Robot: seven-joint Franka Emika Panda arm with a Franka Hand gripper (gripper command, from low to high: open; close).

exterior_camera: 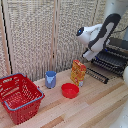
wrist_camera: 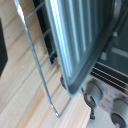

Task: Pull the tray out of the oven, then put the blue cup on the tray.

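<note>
thin-barred dark tray juts from the black oven

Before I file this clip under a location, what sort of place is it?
Probably a mock kitchen counter in a lab: a black toaster oven on a pale wooden table, a robot arm, and a folding slatted screen as backdrop.

Glossy white robot arm of rounded segments, black joint bands, dark round cap at one end
</note>
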